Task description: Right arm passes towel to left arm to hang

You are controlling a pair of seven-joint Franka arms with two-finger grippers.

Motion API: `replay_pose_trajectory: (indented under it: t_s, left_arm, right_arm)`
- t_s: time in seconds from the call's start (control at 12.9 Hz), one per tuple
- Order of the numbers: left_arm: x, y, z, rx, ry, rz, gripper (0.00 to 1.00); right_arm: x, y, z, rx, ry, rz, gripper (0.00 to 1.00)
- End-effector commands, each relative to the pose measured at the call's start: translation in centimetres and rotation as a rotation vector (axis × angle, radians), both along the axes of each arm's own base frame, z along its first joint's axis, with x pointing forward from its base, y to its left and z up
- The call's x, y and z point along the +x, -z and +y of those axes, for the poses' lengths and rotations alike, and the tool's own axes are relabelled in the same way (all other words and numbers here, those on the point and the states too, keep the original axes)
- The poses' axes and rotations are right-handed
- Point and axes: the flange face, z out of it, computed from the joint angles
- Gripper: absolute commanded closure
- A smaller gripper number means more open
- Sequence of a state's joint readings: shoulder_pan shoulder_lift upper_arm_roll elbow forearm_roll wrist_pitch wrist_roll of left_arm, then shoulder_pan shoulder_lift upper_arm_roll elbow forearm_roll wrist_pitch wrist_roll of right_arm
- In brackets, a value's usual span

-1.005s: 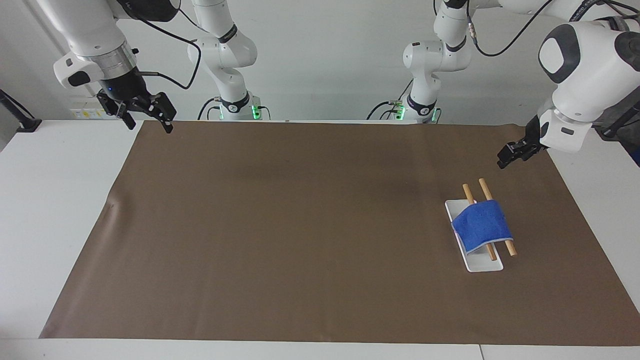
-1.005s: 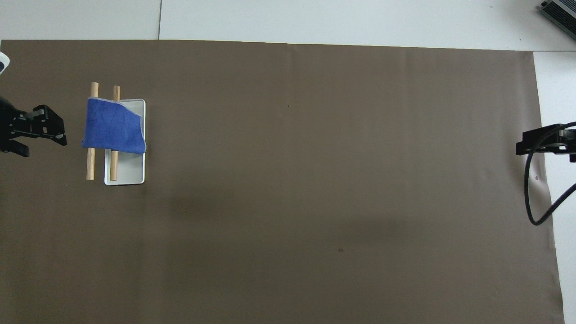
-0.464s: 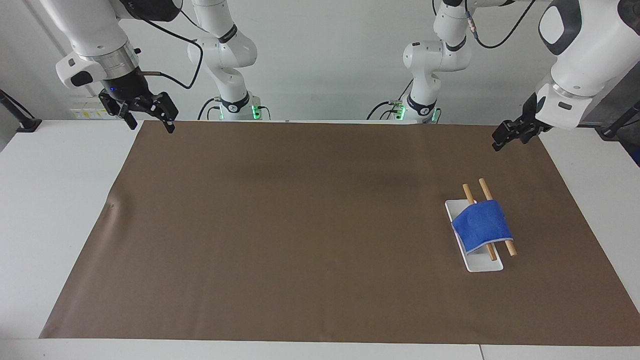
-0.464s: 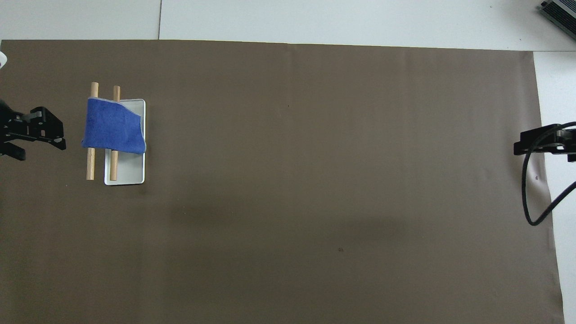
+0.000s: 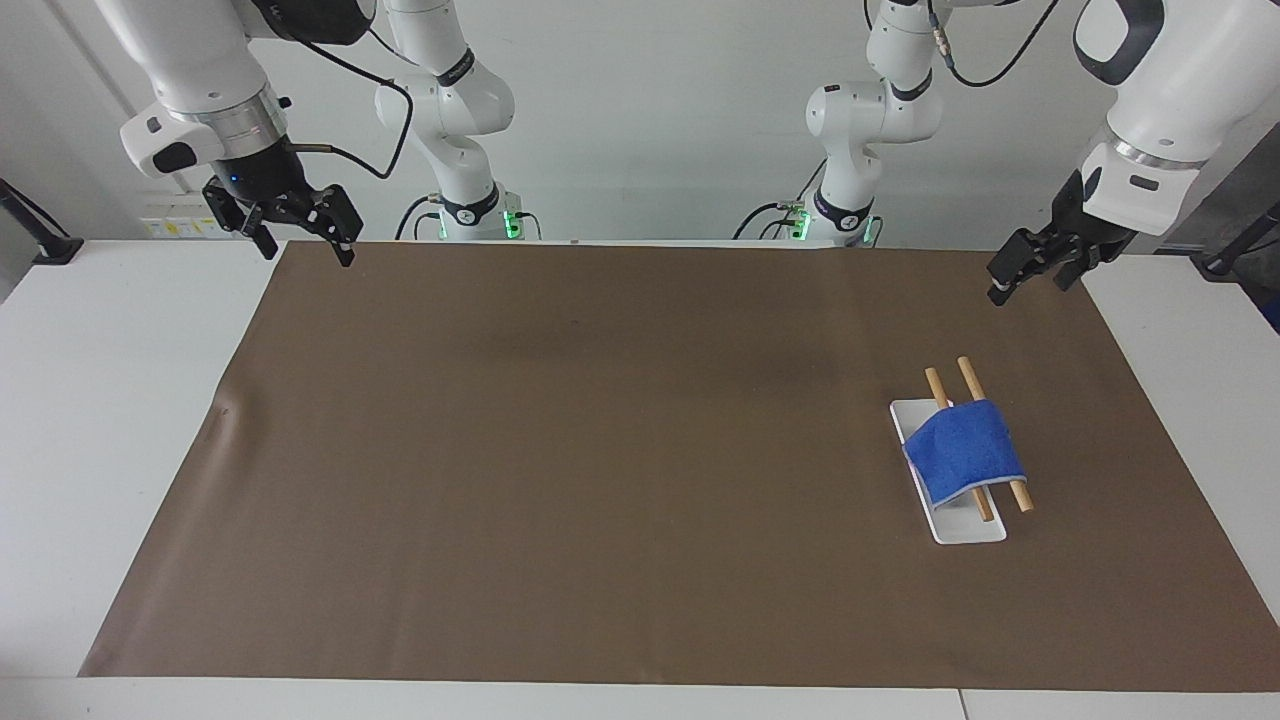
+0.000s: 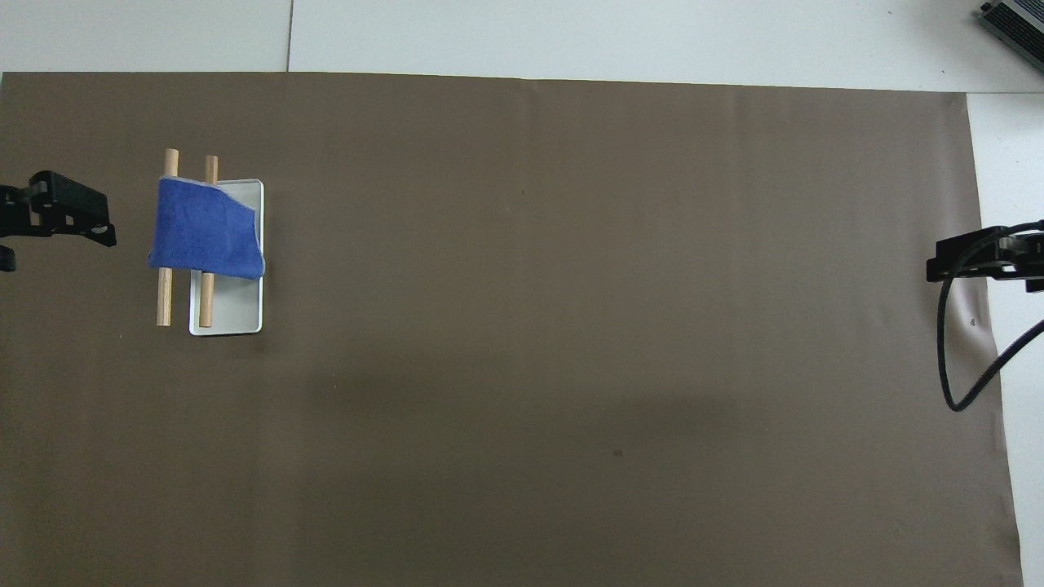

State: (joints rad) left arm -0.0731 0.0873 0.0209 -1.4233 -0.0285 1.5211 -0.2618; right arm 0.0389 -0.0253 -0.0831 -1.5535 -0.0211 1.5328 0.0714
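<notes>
The blue towel (image 5: 965, 450) (image 6: 204, 236) hangs draped over two wooden rods (image 5: 935, 385) (image 6: 165, 297) of a small rack with a white base (image 5: 970, 528) (image 6: 236, 310), toward the left arm's end of the table. My left gripper (image 5: 1030, 278) is raised in the air over the mat's corner, apart from the towel, open and holding nothing. My right gripper (image 5: 305, 243) hovers open and empty over the mat's corner at the right arm's end of the table.
A brown mat (image 5: 600, 450) covers most of the white table (image 5: 110, 400). A black cable (image 6: 950, 367) loops down from the right arm's wrist. Both arm bases stand at the table's edge by the wall.
The left gripper has lifted up and drawn back from the rack toward the robots, its fingers spreading wider. The right gripper has shifted only slightly. The towel has not moved.
</notes>
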Motion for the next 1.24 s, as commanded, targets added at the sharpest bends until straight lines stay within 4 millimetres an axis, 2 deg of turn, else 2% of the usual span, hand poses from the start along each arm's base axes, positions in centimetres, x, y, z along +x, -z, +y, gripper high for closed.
replay_pose_trajectory:
  t_s: [0.0, 0.46, 0.62, 1.16]
  left_arm:
    - [-0.7, -0.1, 0.6, -0.015, 0.004, -0.019, 0.0]
    - [-0.67, -0.44, 0.26, 0.016, 0.022, -0.028, 0.0]
    - [-0.82, -0.5, 0.4, 0.046, 0.13, -0.022, 0.0]
    - [-0.91, -0.57, 0.22, 0.067, 0.166, -0.02, 0.0]
  right_arm:
    - [-0.63, 0.0, -0.03, -0.013, -0.016, -0.005, 0.0]
    - [-0.69, -0.11, 0.16, 0.004, 0.045, -0.001, 0.0]
    - [-0.68, -0.18, 0.2, 0.008, 0.05, -0.003, 0.0]
    - [-0.74, -0.25, 0.35, 0.044, 0.047, -0.003, 0.0]
